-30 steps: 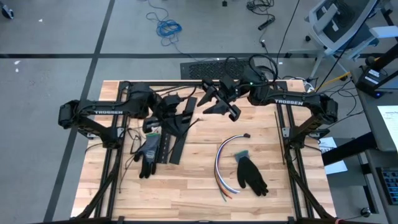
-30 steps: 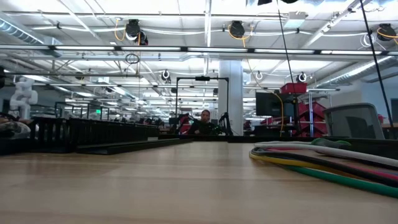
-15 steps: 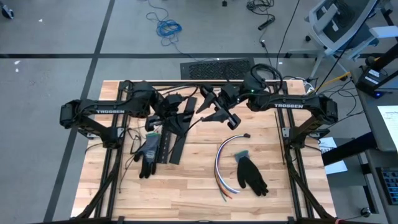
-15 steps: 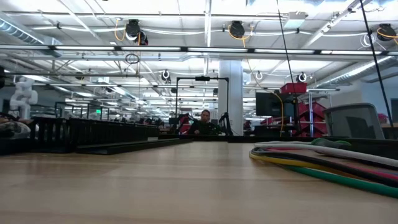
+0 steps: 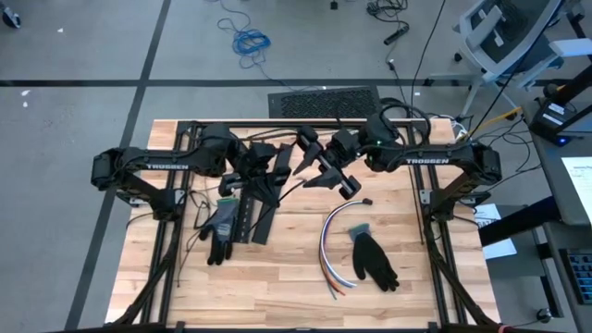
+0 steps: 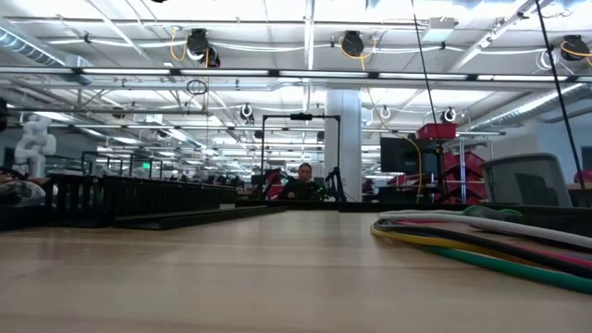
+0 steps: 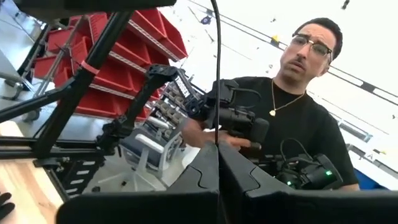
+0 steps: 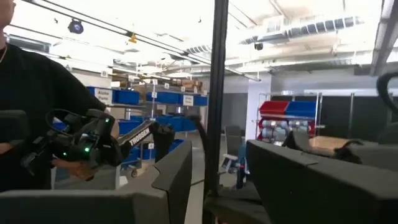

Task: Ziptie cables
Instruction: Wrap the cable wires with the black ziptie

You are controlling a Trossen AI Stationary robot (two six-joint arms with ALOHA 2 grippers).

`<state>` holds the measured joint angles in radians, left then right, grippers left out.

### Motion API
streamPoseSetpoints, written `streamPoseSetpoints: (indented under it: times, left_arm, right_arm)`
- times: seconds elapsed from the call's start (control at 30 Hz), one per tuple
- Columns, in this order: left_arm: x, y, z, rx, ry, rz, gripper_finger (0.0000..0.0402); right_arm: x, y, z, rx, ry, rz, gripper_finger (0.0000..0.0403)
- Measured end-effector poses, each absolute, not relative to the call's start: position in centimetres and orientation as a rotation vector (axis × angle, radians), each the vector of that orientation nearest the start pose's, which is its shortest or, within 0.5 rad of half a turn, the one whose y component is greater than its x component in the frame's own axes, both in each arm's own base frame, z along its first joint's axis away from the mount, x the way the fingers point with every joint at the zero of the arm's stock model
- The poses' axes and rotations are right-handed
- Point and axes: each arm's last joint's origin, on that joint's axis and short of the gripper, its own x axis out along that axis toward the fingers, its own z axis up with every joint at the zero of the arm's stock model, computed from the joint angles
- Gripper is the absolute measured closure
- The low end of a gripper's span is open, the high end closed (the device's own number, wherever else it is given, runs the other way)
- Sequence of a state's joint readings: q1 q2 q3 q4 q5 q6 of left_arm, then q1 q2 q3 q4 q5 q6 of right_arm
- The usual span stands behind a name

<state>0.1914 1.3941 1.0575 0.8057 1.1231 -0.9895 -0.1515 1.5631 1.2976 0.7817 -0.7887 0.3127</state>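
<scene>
Step in hand, as I read it: handling the tie between the two grippers, cables not yet touched. Left gripper sits upper centre-left of the high view, jaws shut on a thin black strand (probably the ziptie, too thin to be sure). Right gripper is just beside it at upper centre, jaws partway apart with the same kind of strand running up between them; can't tell if it's pinched.

The cables lie in a curved bundle lower centre-right on the table, next to a black glove.

Next move likely needs the tie brought down and looped around that bundle.

Containers: none on the table; red bins on shelving behind, contents not visible.
</scene>
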Motion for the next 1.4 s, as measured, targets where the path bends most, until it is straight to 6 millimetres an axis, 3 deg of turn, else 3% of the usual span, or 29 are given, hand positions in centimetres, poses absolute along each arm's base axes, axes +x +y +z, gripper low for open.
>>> streamPoseSetpoints:
  times: [0.4, 0.7, 1.4]
  left_arm:
    - [30.5, 4.6, 36.4, -0.636, 0.112, -0.946, 0.0402]
    - [30.5, 4.7, 38.8, -0.596, 0.062, -0.964, 0.0402]
    - [30.7, 4.1, 38.7, -0.596, 0.062, -0.968, 0.0402]
  right_arm:
    - [34.7, -3.1, 40.4, 0.090, -0.355, 0.658, 0.0257]
    - [34.7, -2.1, 40.5, 0.052, -0.373, 0.693, 0.0257]
    - [34.7, -2.1, 40.6, 0.066, -0.384, 0.667, 0.0283]
